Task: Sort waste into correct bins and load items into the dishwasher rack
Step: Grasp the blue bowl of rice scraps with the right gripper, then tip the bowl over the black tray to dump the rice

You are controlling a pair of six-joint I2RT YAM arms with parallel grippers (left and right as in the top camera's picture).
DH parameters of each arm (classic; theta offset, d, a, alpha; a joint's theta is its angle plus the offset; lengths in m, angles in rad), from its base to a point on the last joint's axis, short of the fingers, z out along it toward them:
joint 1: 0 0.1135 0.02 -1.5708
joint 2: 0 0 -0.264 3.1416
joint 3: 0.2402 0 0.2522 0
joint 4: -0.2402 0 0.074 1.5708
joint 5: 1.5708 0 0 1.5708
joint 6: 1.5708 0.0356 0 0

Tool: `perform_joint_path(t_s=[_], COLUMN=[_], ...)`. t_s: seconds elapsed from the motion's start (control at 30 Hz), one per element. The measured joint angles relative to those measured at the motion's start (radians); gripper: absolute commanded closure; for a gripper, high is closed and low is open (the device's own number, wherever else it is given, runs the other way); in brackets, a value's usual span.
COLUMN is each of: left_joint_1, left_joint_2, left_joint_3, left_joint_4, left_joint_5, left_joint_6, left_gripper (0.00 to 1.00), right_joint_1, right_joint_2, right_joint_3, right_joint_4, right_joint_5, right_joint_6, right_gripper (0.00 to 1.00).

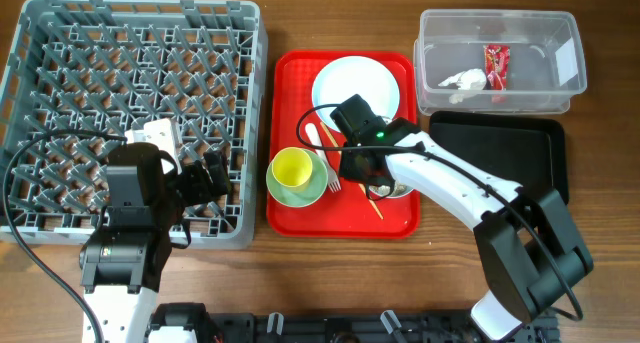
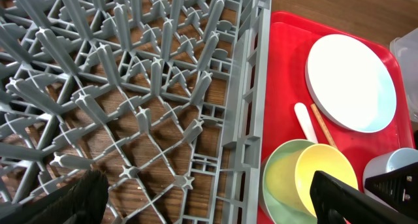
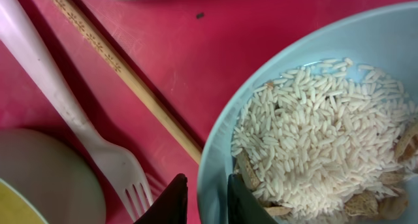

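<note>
My right gripper (image 1: 372, 178) (image 3: 202, 199) is nearly closed over the left rim of the small pale bowl (image 1: 392, 191) (image 3: 219, 145), one finger inside and one outside. The bowl holds rice and beige food scraps (image 3: 313, 139) and sits on the red tray (image 1: 290, 83). Beside it lie the white fork (image 1: 325, 155) (image 3: 72, 119) and a chopstick (image 3: 124, 74). The yellow cup (image 1: 292, 168) (image 2: 326, 172) stands in the green saucer (image 1: 312, 191) (image 2: 281, 178). The plate (image 1: 355, 83) (image 2: 351, 80) is at the tray's back. My left gripper (image 1: 205, 178) (image 2: 209, 204) is open and empty over the grey rack's (image 1: 250, 103) front right corner.
The clear tub (image 1: 500, 23) at the back right holds the red wrapper (image 1: 496, 65) and the white tissue (image 1: 462, 80). The black tray (image 1: 500, 143) lies in front of it, beside my right arm. The red tray sits between the rack and the bins.
</note>
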Motion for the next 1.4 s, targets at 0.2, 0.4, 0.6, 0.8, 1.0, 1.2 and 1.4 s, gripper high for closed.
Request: perform_joint_path(t_s=[0.2, 0.4, 0.6, 0.8, 1.0, 1.2, 1.4], left_joint_1=[0.000, 0.000, 0.000, 0.000, 0.000, 0.000, 0.000], left_joint_2=[0.000, 0.000, 0.000, 0.000, 0.000, 0.000, 0.000], left_joint_3=[0.000, 0.000, 0.000, 0.000, 0.000, 0.000, 0.000], left_joint_4=[0.000, 0.000, 0.000, 0.000, 0.000, 0.000, 0.000], left_joint_5=[0.000, 0.000, 0.000, 0.000, 0.000, 0.000, 0.000], left_joint_6=[0.000, 0.000, 0.000, 0.000, 0.000, 0.000, 0.000], left_gripper=[0.00, 0.00, 0.00, 0.00, 0.00, 0.00, 0.00], right_joint_1=[0.000, 0.000, -0.106, -0.465, -0.727, -0.972, -1.172], right_joint_2=[0.013, 0.011, -0.150, -0.206, -0.193, -0.157, -0.157], right_joint_3=[0.000, 0.066, 0.163, 0.171, 0.090, -0.177, -0.337], right_joint_4=[-0.011, -0.096, -0.125, -0.156, -0.126, 0.091, 0.448], right_joint_5=[0.024, 0.029, -0.039, -0.334, -0.655, -1.015, -1.395], right_joint_6=[0.000, -0.029, -0.119, -0.258, -0.412, -0.410, -0.113], right_gripper=[0.96, 0.96, 0.96, 0.96, 0.96, 0.96, 0.96])
